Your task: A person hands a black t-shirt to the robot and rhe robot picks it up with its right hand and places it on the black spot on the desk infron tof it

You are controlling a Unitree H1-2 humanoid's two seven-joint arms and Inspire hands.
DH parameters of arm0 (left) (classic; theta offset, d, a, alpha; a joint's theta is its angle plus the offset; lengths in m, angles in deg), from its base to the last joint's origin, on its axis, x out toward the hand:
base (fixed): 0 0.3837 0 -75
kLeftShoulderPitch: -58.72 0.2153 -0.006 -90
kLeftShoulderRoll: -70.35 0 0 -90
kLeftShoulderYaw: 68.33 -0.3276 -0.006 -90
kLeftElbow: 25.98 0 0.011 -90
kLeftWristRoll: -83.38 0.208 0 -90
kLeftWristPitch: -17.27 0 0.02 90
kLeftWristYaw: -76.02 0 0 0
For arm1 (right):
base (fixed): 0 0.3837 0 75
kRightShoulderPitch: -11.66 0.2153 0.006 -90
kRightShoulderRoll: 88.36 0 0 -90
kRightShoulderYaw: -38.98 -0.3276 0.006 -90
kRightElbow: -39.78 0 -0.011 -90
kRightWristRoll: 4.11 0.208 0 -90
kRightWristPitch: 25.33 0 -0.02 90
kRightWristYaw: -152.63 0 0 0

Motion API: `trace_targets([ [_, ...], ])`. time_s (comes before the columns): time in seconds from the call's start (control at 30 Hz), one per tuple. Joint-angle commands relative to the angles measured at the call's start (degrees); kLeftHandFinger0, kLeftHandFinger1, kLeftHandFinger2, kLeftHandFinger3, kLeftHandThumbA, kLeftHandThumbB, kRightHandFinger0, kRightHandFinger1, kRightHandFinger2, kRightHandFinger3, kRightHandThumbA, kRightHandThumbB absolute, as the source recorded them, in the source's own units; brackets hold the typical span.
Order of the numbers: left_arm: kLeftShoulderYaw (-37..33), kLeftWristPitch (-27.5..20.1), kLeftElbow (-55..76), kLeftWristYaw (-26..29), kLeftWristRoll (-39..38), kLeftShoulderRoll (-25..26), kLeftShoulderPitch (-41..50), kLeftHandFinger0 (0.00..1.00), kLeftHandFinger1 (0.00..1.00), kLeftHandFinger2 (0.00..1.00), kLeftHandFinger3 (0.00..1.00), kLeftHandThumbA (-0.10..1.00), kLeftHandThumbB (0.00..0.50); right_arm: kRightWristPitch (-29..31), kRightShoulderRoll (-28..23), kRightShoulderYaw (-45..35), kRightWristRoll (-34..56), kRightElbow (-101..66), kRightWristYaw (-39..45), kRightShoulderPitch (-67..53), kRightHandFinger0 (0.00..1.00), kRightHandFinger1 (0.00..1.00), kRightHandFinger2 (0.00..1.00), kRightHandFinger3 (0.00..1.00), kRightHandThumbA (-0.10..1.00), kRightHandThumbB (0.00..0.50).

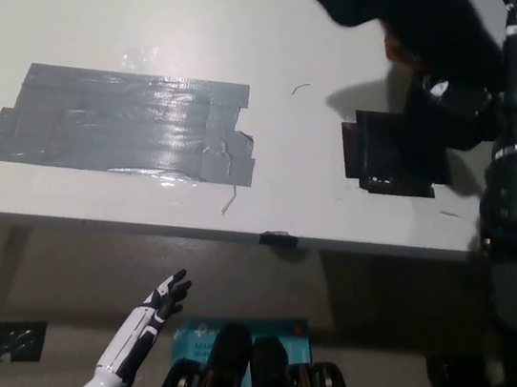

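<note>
On the white table (169, 8), a grey tape patch (124, 124) lies left of the black tape square (389, 154), where the black right robot hand (459, 101), grip unclear, meets the black t-shirt (408, 17); the white left robot hand (162, 300) rests open below the table edge.

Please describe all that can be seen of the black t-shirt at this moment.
The black t-shirt is a dark, soft, bunched mass at the top of the head view, held above the white desk. A person's hand shows under it. The robot's black right hand reaches its lower edge; a grasp cannot be confirmed.
</note>
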Motion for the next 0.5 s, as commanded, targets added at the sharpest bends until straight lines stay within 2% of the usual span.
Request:
trace_targets([
  [0.0, 0.1, -1.0, 2.1, -0.4, -0.5, 0.6, -1.7, 1.00, 1.00, 1.00, 1.00, 1.00, 0.500, 2.3, -3.0, 3.8, -2.5, 1.5, 1.2, 3.8, 1.00, 1.00, 1.00, 1.00, 1.00, 0.486],
  [0.2, -0.2, -0.8, 2.1, -0.6, -0.2, 0.8, -2.3, 1.00, 1.00, 1.00, 1.00, 1.00, 0.500, 1.3, -5.9, 9.3, -3.1, 1.1, 6.4, 4.0, 1.00, 1.00, 1.00, 1.00, 0.92, 0.500],
  [0.23, -0.3, -0.8, 2.1, -0.7, -0.3, 0.9, -2.3, 1.00, 1.00, 1.00, 1.00, 1.00, 0.500, 1.5, -6.6, 10.8, -4.4, 1.9, 6.2, 4.7, 1.00, 1.00, 1.00, 1.00, 0.83, 0.500],
  [0.27, -0.3, -0.7, 2.3, -0.7, -0.3, 0.9, -2.3, 1.00, 1.00, 1.00, 1.00, 1.00, 0.500, 1.8, -6.9, 11.8, -5.8, 3.0, 4.8, 5.5, 1.00, 1.00, 1.00, 1.00, 0.69, 0.498],
  [0.3, -0.3, -0.6, 2.2, -0.7, -0.4, 0.8, -2.3, 1.00, 1.00, 1.00, 1.00, 1.00, 0.500, 2.4, -6.8, 12.8, -8.4, 6.1, 0.2, 6.9, 1.00, 1.00, 1.00, 1.00, 0.40, 0.422],
  [0.33, -0.4, -0.7, 2.1, -0.6, -0.3, 0.7, -2.4, 1.00, 1.00, 1.00, 1.00, 1.00, 0.500, 3.1, -6.9, 13.3, -9.0, 7.8, -1.9, 7.6, 1.00, 1.00, 1.00, 1.00, 0.24, 0.387],
  [0.37, -0.4, -0.7, 2.1, -0.5, -0.2, 0.7, -2.4, 1.00, 1.00, 1.00, 1.00, 1.00, 0.500, 5.5, -6.9, 14.1, -11.3, 12.1, -8.6, 8.9, 0.63, 0.64, 0.78, 0.81, -0.01, 0.329],
  [0.4, -0.4, -0.8, 2.1, -0.5, -0.2, 0.7, -2.3, 1.00, 1.00, 1.00, 1.00, 1.00, 0.500, 7.2, -7.0, 14.7, -12.4, 15.1, -12.9, 9.7, 0.21, 0.31, 0.44, 0.45, -0.10, 0.260],
  [0.43, -0.4, -0.8, 2.1, -0.6, -0.3, 0.8, -2.4, 1.00, 1.00, 1.00, 1.00, 1.00, 0.500, 8.3, -7.0, 15.0, -12.7, 17.2, -15.3, 10.3, 0.06, 0.18, 0.42, 0.46, -0.10, 0.220],
  [0.47, -0.4, -0.8, 2.2, -0.6, -0.3, 0.8, -2.5, 1.00, 1.00, 1.00, 1.00, 1.00, 0.500, 8.8, -7.1, 15.2, -13.0, 18.3, -16.8, 10.6, 0.01, 0.18, 0.48, 0.49, -0.10, 0.226],
])
